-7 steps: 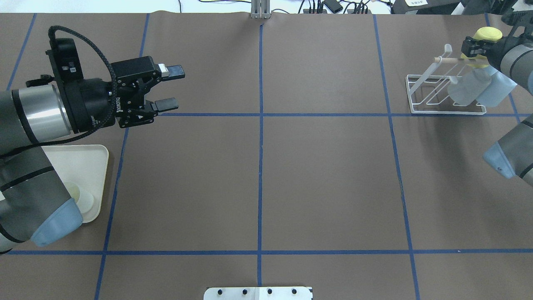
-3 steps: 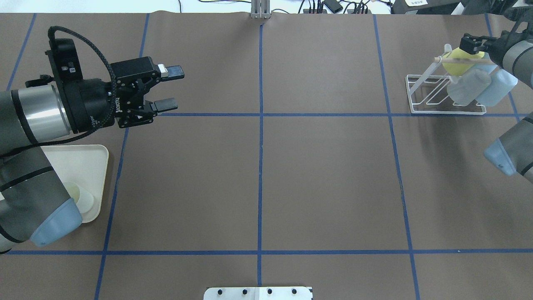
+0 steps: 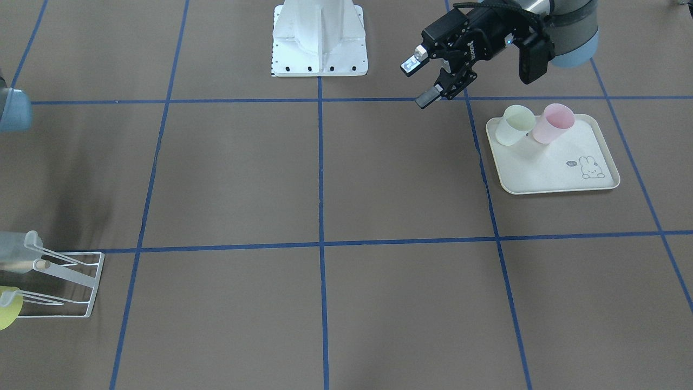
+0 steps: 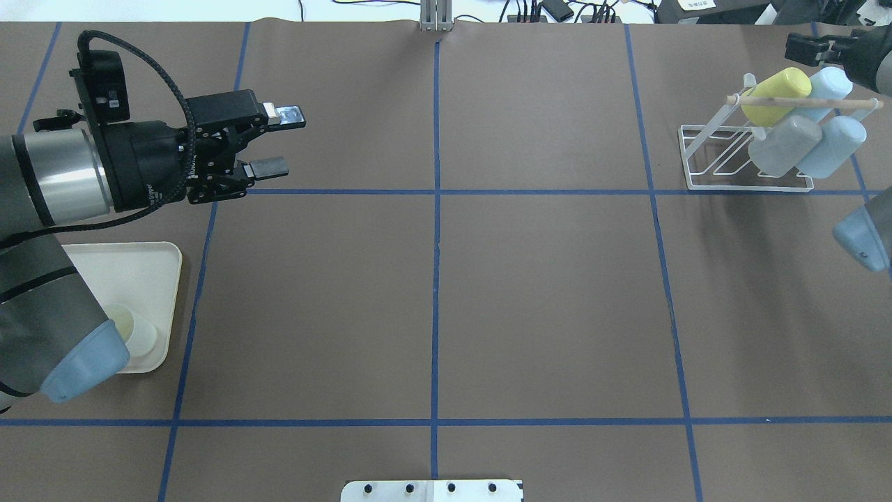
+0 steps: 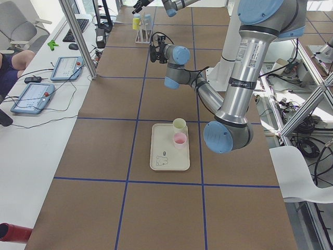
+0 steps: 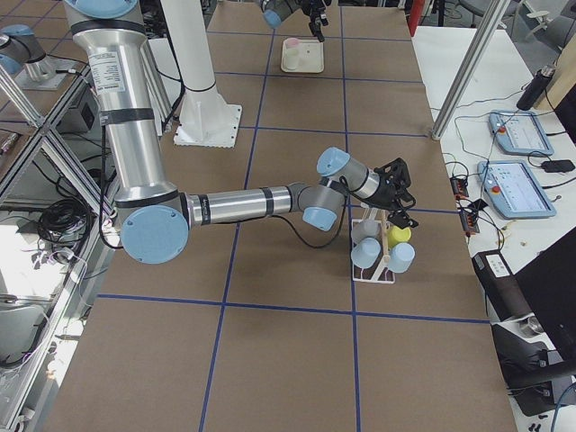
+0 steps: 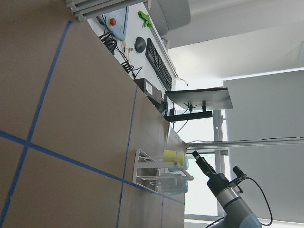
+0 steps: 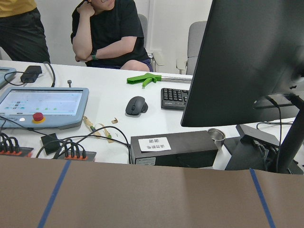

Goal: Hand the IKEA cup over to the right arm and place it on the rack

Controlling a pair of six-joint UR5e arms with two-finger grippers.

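If going by yellow cup (image 4: pixel 780 87) hung on rack (image 4: pixel 739 187), looks done, with left gripper (image 4: pixel 279 143) spread empty, right gripper's opening untellable.

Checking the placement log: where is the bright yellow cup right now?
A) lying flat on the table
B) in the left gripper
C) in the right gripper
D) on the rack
D: the yellow cup sits tilted on the rack with the right gripper clear of it, and the left gripper is open and empty.
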